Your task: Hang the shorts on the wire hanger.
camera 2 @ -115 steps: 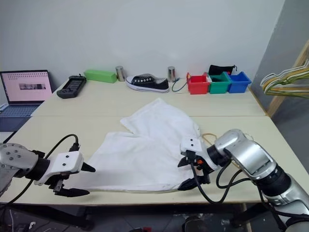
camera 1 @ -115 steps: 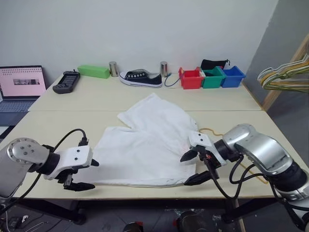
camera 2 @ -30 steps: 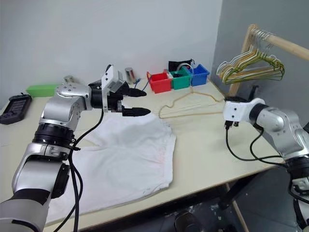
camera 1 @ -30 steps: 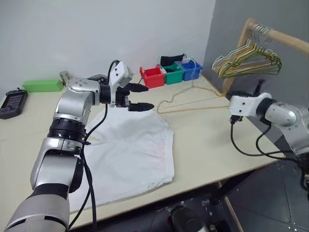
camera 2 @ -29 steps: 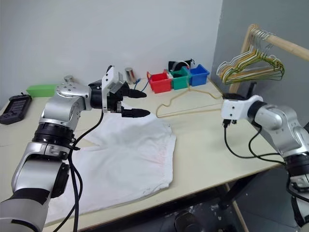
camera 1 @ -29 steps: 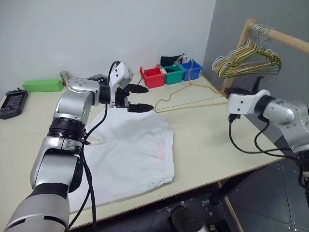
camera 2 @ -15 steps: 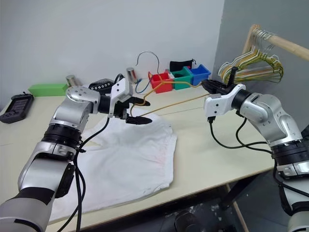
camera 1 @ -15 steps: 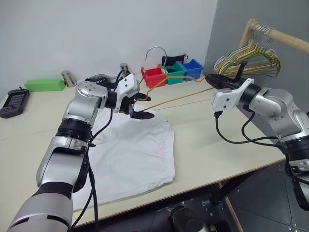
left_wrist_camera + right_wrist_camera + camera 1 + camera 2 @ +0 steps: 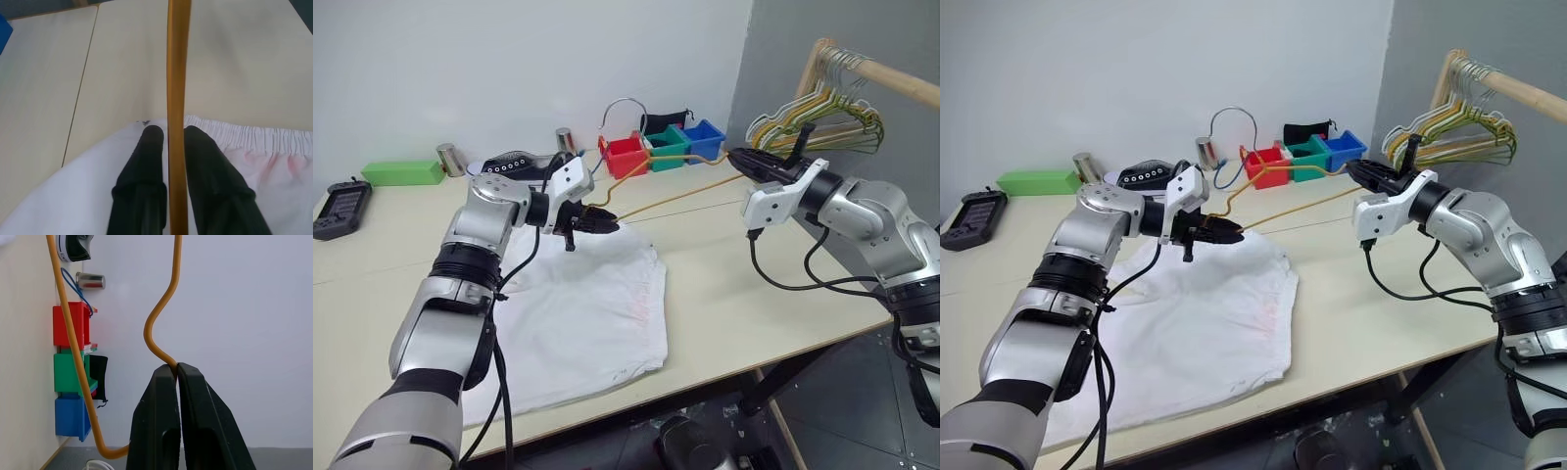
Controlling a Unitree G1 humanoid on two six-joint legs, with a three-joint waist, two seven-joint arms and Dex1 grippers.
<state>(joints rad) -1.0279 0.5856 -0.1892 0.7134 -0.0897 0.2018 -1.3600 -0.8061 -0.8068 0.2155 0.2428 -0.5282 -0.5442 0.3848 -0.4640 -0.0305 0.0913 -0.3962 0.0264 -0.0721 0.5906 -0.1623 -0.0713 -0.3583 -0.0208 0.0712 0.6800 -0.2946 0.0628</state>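
Since a second ago we see our left tool (image 9: 607, 225) has closed from wide open onto the wire hanger (image 9: 680, 196), pinching its straight bar just above the waistband of the shorts (image 9: 578, 313), which lie flat near the counter (image 9: 734, 284) front edge. Our right tool (image 9: 1359, 172) is clamped shut on the wire hanger's other end, now lifted off the counter. At the far edge, the red bin (image 9: 625, 155), green bin (image 9: 666, 147) and blue bin (image 9: 705, 140) stand in a row; their contents we cannot tell.
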